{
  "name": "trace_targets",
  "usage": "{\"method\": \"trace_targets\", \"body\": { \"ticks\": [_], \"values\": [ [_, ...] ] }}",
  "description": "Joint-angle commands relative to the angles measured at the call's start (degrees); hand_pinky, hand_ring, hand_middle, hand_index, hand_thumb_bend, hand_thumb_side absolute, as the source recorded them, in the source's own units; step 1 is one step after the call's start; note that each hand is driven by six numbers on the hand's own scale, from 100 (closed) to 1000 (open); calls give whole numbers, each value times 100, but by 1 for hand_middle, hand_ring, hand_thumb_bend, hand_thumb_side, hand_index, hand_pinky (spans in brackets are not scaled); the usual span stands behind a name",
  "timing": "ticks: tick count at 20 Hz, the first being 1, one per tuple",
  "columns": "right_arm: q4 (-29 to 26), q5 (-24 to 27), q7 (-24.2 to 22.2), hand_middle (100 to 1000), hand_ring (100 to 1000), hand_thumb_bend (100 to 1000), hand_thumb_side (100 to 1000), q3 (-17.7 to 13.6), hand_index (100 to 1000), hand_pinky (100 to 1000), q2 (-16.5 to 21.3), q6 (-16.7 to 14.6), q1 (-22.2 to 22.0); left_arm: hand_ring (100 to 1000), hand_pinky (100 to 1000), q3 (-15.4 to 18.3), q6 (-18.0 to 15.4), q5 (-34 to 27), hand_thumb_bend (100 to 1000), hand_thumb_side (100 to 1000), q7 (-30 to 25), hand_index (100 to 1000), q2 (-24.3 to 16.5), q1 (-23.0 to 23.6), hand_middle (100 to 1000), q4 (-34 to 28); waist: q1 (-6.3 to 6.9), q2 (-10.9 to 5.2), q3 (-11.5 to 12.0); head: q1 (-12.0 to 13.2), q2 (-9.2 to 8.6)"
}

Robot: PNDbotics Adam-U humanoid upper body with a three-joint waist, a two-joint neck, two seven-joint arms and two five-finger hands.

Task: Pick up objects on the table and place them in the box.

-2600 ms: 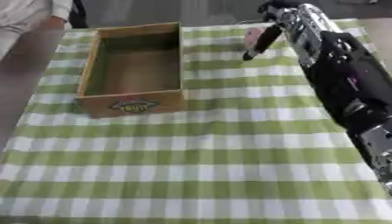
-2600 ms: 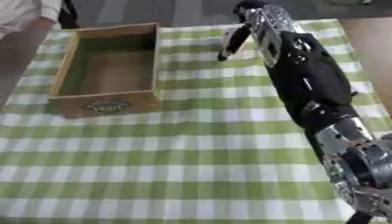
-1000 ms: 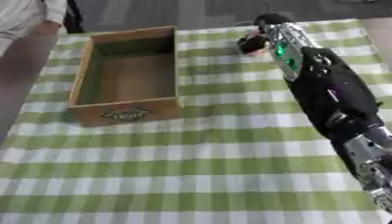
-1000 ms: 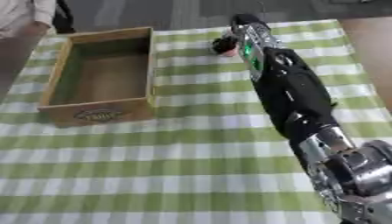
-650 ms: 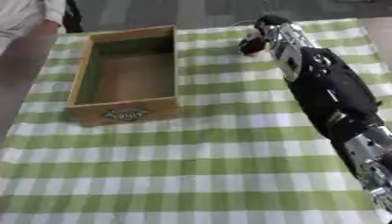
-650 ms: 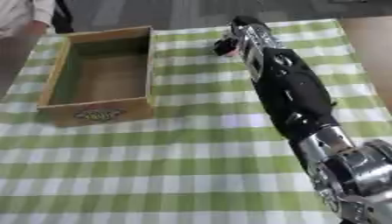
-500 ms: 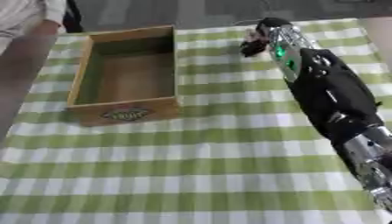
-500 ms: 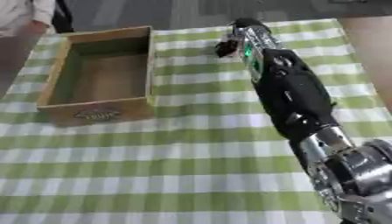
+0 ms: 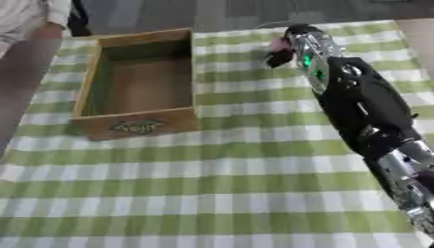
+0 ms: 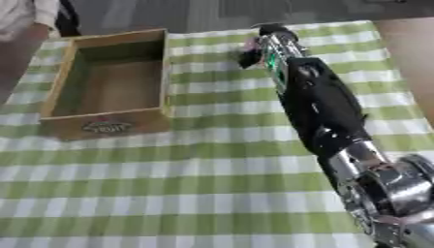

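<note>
While the right arm is reaching across the green-checked cloth [image 9: 212, 193] from the lower right, the right hand [image 9: 281, 54] is sitting at the far end of the table, just right of the wooden box [image 9: 140, 82] but apart from it. Fingers are curling down round a small pink object [image 9: 278, 43]; only a bit of pink is showing above the dark fingertips, so can't tell what it is. Object is lying at the hand, near the cloth's far edge, not in the box. Box interior is showing bare wood, w/ a label on its near wall.

Vs 2.6 s ago: hand was higher & the pink thing was showing more clearly by the fingers; now hand + object are lying no closer to the box's far right corner. Over the last sec the hand is barely shifting; the whole view is tilting a little, so that's the camera. Box is staying put on the cloth. Left hand isn't showing in either view.
</note>
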State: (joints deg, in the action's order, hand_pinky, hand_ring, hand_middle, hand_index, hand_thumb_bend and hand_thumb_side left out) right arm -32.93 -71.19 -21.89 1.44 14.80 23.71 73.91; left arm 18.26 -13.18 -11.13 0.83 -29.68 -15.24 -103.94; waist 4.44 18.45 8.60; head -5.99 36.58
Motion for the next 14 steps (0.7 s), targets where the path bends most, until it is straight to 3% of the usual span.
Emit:
{"method": "trace_targets", "body": {
  "ticks": [1,10,14],
  "values": [
    [-41,-86,4,702,879,100,475,-28,904,811,5,27,155,464,542,85,11,-17,100,877,18,848,-108,-52,555,-88,-5,-93,10,-6,-66],
    [131,-296,285,637,840,100,381,-7,849,779,-33,153,108,462,543,95,20,-17,100,878,23,848,-98,-49,554,-101,-11,-68,32,-10,-106],
    [271,-521,342,615,828,100,386,9,825,769,-60,158,94,462,543,101,13,-19,100,877,27,848,-92,-45,554,-99,-5,-55,40,-19,-122]
  ]
}}
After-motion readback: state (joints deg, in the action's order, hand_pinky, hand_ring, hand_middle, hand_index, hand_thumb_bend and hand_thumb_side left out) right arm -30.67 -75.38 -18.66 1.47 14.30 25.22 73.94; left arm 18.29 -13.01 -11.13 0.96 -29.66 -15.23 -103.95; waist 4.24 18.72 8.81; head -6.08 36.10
